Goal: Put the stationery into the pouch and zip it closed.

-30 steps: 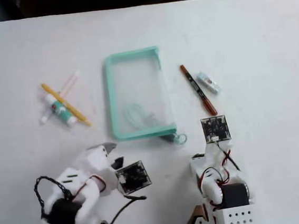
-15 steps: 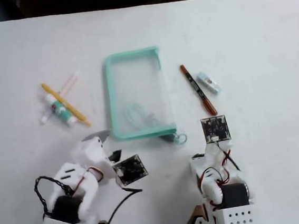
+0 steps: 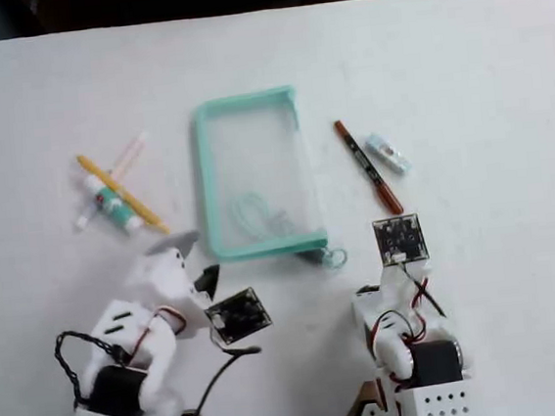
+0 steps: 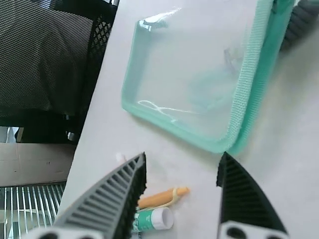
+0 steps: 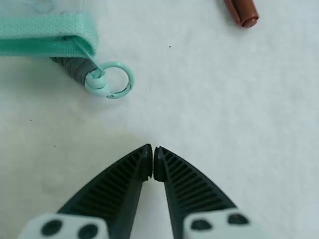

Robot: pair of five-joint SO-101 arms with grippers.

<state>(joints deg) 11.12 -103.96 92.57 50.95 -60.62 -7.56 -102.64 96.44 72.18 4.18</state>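
The clear pouch [image 3: 254, 171] with a teal rim lies flat mid-table, its zipper ring [image 3: 333, 258] at the near right corner. Left of it lie a yellow pencil [image 3: 124, 195], a glue stick [image 3: 112, 204] and a pale pen [image 3: 117, 174], crossed over each other. A brown pen [image 3: 369, 167] and a small eraser-like piece [image 3: 387, 153] lie to its right. My left gripper [image 4: 182, 164] is open and empty, near the pouch's [image 4: 199, 74] near left corner, with the pencil [image 4: 159, 197] and glue stick [image 4: 152, 219] just beyond. My right gripper [image 5: 152, 159] is shut and empty, short of the zipper ring [image 5: 117, 79].
The table top [image 3: 481, 70] is plain white, with bare room behind and to the right of the pouch. A mesh chair [image 4: 55, 59] stands beyond the table's edge. Both arm bases [image 3: 119, 400] sit at the near edge.
My left arm has swung left and forward, bringing its open gripper closer to the pencil and glue stick. The right arm and all the objects have stayed put.
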